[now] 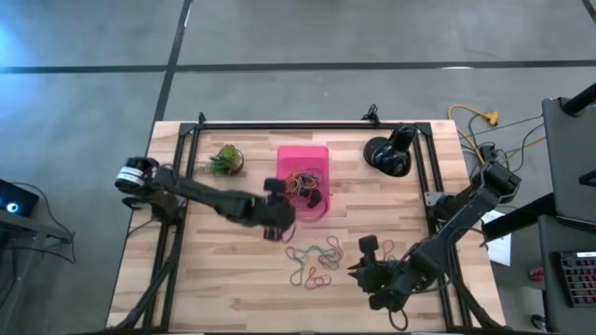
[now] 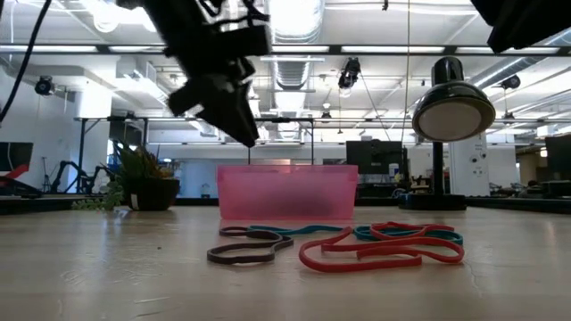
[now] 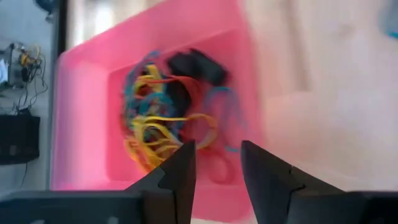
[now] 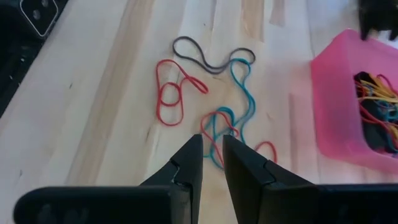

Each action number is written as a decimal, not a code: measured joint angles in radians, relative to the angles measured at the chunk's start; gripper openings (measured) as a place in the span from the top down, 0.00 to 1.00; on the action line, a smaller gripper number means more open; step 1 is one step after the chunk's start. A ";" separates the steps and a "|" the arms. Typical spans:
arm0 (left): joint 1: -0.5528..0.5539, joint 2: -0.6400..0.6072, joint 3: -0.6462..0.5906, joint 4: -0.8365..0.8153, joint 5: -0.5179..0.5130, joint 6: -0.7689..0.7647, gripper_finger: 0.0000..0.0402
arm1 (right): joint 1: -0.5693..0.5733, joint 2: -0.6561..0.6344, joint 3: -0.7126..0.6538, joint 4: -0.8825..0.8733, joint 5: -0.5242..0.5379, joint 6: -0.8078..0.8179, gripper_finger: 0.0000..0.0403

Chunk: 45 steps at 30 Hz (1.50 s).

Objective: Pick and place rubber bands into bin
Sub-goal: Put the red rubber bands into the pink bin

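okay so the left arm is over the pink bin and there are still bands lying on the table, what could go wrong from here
1. The left gripper, open, hangs close over the bin; dropping lower could nudge the light tray.
2. The rubber bands on the table overlap in a tangle, so the right gripper may lift several at once and shed some on the way.
3. Both arms work near the bin's front, so they might crowd each other.
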 joint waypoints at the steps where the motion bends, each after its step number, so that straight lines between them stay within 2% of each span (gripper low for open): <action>1: -0.026 -0.002 -0.011 0.000 -0.008 -0.011 0.72 | 0.000 0.000 -0.016 0.029 0.000 -0.001 0.86; 8: -0.180 -0.020 -0.093 0.021 -0.043 -0.116 0.72 | -0.007 0.000 -0.151 0.255 -0.001 -0.017 0.86; 16: -0.278 -0.058 -0.151 0.058 -0.134 -0.155 0.72 | -0.066 0.000 -0.280 0.417 -0.039 -0.021 0.86; 23: -0.349 -0.145 -0.205 0.062 -0.136 -0.213 0.72 | -0.114 0.000 -0.300 0.424 -0.073 -0.032 0.86; 29: -0.438 -0.216 -0.245 0.081 -0.137 -0.234 0.72 | -0.152 0.028 -0.300 0.500 -0.174 -0.119 0.86; 37: -0.530 -0.285 -0.291 0.135 -0.165 -0.233 0.72 | -0.189 0.098 -0.285 0.499 -0.180 -0.152 0.86; 45: -0.558 -0.300 -0.311 0.151 -0.179 -0.231 0.72 | -0.230 0.143 -0.285 0.489 -0.198 -0.153 0.86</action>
